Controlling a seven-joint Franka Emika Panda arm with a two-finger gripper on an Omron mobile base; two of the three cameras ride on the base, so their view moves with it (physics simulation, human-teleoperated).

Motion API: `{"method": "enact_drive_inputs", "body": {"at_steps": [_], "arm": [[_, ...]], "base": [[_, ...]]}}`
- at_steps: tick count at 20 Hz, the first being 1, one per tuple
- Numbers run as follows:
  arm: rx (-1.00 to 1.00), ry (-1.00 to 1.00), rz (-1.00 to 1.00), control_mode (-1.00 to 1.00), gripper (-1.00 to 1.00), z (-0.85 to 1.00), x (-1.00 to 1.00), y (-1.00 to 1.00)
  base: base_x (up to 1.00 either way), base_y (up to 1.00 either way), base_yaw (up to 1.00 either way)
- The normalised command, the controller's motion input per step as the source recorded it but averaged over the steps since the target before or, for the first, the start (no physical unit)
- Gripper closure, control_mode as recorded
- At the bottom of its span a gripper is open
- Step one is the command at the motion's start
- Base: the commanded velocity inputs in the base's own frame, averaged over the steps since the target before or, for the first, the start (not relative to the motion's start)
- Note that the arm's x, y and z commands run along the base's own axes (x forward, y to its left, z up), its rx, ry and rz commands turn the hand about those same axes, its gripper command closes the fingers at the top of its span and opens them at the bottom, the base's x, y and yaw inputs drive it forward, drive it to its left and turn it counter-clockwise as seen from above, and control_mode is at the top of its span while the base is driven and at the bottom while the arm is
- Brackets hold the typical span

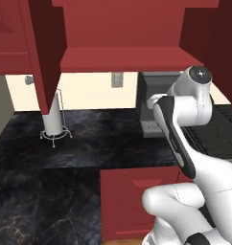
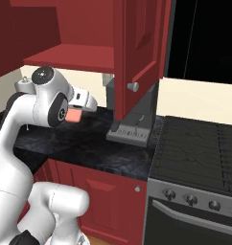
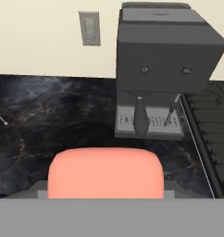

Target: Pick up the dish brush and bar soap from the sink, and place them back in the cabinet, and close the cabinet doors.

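Got the bar soap (image 3: 104, 172) clamped in my hand (image 2: 75, 115); now I'd lift it up onto the cabinet (image 2: 75, 56) shelf, dodging the open door (image 2: 137, 52).

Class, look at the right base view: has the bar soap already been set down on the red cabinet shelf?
No: the bar soap is held in the gripper, below the cabinet shelf and above the dark counter.

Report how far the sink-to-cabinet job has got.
Done: the bar soap is out of the sink, clamped in the gripper above the counter. In hand: carrying it toward the cabinet, whose red shelf looks bare from here. Left: shelve the soap, fetch the dish brush, and shut the cabinet doors, which stand open.
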Motion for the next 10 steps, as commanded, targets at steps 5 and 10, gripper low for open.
{"method": "enact_drive_inputs", "body": {"at_steps": [5,10], "arm": [[0.00,-0.07,0.00,-1.00,1.00,0.04,0.00,0.03],[0.00,-0.20,0.00,-1.00,1.00,0.29,0.00,0.09]], "base": [[0.00,0.00,0.00],[0.00,0.00,0.00]]}}
